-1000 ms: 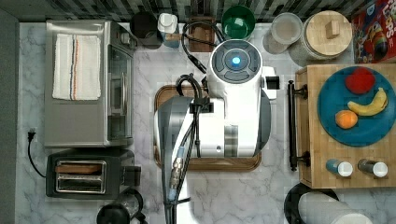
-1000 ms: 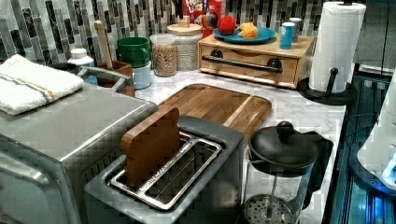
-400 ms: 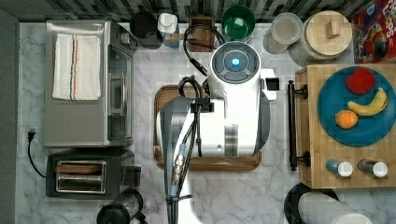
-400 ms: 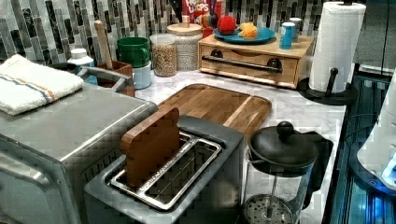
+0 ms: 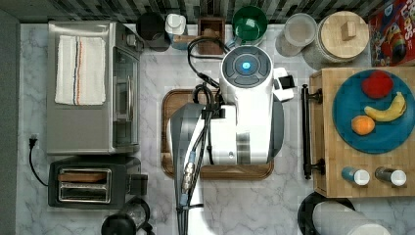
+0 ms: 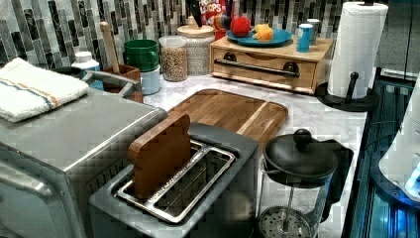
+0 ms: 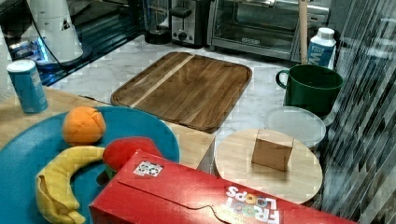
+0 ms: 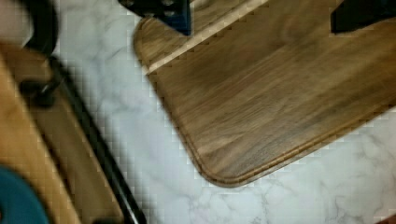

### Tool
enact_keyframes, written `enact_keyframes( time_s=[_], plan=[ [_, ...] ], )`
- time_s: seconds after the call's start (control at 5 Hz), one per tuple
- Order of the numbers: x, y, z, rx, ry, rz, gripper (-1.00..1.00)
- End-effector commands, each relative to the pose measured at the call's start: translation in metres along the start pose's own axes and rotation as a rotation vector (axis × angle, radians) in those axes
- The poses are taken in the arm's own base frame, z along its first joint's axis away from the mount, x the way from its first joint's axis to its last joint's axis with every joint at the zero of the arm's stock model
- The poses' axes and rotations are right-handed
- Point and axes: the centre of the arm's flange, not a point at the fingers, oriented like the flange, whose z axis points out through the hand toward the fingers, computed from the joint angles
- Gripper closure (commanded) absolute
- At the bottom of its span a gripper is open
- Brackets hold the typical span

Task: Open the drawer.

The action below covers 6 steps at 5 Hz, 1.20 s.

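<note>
one long black handle (image 5: pixel 306 132) is what i am judging to be the place to take hold. it is running along the front of the drawer (image 5: pixel 362 188) on two black brackets, with a gap behind it for a finger to hook into. the drawer is sitting at the top view's right edge of the counter (image 5: pixel 293 205), and far back toward the left view's right. its front is facing the tray (image 5: pixel 171 98) in the middle, and it is looking fully shut.

i am expecting the wooden box to be stiff and fairly heavy. it is also carrying a blue plate (image 5: pixel 347 105) of fruit and two shakers (image 5: pixel 356 176), so a hard tug could be dragging the whole unit or rattling what is on top. the bar is looking smooth and rigid. i am thinking a grip near its middle, then a straight, slow pull toward the tray, is giving the least twist.

my arm (image 5: pixel 244 117) is hanging over the tray, bent so that the wrist is pointing down at the counter. in the wrist view my claw (image 8: pixel 260 21) is standing wide open with nothing between its fingers (image 8: pixel 180 23). it is hovering above the tray's corner, with the handle just beside it across a strip of bare marble, not touching.
</note>
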Motion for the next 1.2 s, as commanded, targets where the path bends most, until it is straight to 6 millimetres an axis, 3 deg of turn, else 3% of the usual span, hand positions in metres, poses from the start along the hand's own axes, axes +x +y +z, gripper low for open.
enact_keyframes(
  time_s=[0.2, 0.8, 1.2],
  plan=[
    [0.01, 0.052, 0.02, 0.016, 0.073, -0.166, -1.0],
    [0.036, 0.086, 0.045, -0.02, 0.089, -0.335, -1.0],
    [0.045, 0.098, 0.076, -0.047, 0.134, -0.372, -1.0]
  ],
)
